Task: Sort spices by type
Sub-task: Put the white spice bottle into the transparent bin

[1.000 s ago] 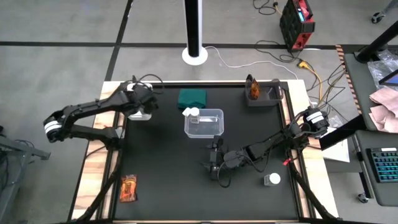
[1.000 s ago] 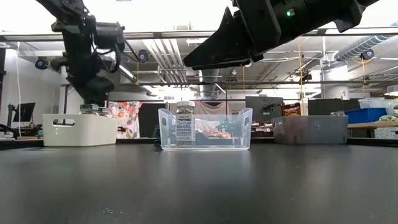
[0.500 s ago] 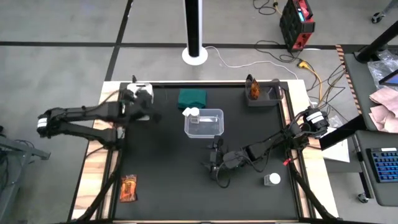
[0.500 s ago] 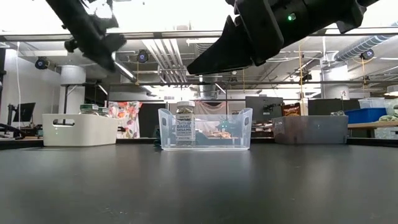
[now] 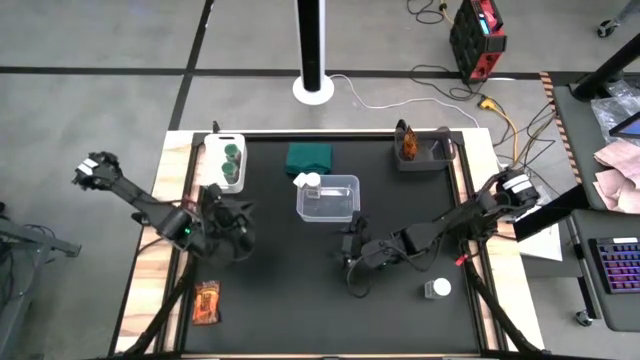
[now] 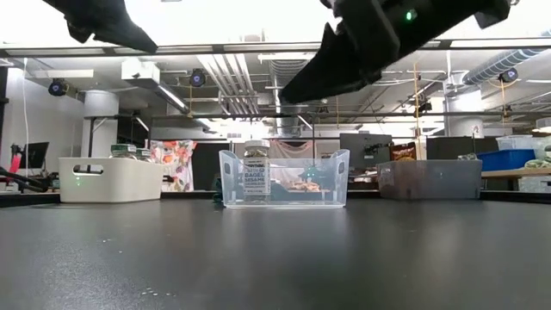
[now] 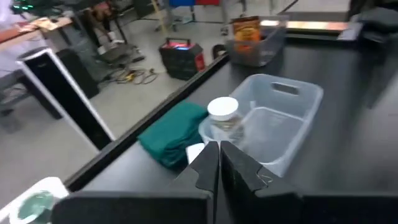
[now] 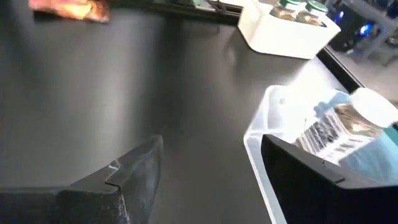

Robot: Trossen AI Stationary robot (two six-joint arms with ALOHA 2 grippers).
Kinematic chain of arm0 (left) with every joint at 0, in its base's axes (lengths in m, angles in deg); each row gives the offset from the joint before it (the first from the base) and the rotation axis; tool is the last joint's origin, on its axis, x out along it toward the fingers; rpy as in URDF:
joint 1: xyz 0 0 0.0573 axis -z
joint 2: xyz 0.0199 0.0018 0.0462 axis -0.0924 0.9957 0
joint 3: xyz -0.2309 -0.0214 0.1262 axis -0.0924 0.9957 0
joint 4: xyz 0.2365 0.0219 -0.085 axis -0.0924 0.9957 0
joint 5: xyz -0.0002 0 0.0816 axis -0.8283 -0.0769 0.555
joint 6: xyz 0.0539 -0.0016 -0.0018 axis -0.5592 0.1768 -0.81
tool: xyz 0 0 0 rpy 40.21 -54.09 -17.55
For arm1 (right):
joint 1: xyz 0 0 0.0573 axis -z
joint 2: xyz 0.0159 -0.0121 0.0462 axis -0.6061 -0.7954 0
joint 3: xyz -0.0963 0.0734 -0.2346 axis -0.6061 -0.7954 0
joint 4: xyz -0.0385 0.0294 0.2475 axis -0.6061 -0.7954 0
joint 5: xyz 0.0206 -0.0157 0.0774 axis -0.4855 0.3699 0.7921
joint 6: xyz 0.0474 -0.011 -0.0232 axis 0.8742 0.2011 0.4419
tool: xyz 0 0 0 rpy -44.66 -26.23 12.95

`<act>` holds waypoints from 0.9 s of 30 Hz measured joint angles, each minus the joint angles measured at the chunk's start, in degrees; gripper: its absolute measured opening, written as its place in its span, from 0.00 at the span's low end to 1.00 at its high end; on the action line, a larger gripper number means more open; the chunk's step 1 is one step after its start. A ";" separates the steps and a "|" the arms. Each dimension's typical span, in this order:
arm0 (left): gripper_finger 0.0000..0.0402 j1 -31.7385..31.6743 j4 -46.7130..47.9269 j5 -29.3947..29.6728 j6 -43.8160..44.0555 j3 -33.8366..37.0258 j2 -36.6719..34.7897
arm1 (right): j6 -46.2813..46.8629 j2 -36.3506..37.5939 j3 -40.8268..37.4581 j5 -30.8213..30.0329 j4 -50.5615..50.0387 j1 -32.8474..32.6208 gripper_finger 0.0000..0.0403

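Two green-lidded jars [image 5: 232, 159] stand in the white bin [image 5: 212, 148] at the far left. A white-lidded jar [image 5: 307, 182] stands in the clear bin [image 5: 340, 205] at mid-table, and another [image 5: 437, 289] stands on the mat near the right. One orange packet [image 5: 207, 300] lies flat at the near left; another [image 5: 405, 141] stands in the grey bin [image 5: 435, 156]. My left gripper [image 5: 243, 218] hovers shut and empty between the white bin and the near-left packet. My right gripper [image 5: 347, 255] is open above the mat, just on the near side of the clear bin.
A dark green block [image 5: 310, 157] lies beside the clear bin on its far side. In the low view the white bin [image 6: 110, 179], clear bin [image 6: 284, 178] and grey bin [image 6: 428, 178] stand in a row at the far side. Bare black mat lies toward the near edge.
My left gripper has swung away from over the white bin toward the table's near edge, turning as it went and staying shut. The two green-lidded jars now show in the white bin.
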 joint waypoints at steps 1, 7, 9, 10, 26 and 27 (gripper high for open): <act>0.00 0.88 -0.07 -0.10 0.91 0.16 0.30 | 1.31 1.07 0.03 0.03 -1.43 0.00 0.65; 0.00 3.47 -0.27 -0.85 3.11 1.09 3.30 | 9.91 5.81 4.91 0.49 -22.17 -0.81 0.62; 0.00 3.57 -0.28 -1.82 3.13 1.35 4.65 | 11.57 6.12 7.92 2.18 -30.96 -1.76 0.61; 0.00 3.57 -0.29 -2.08 3.13 1.35 5.32 | 12.51 6.12 9.63 3.76 -35.99 -2.29 0.61; 0.00 3.50 -1.32 1.35 3.16 -1.50 12.13 | 53.78 7.52 32.79 30.61 -95.63 -8.99 0.77; 0.00 3.50 -1.36 1.36 2.96 -1.92 12.43 | 56.32 8.02 32.46 31.88 -96.50 -9.96 0.79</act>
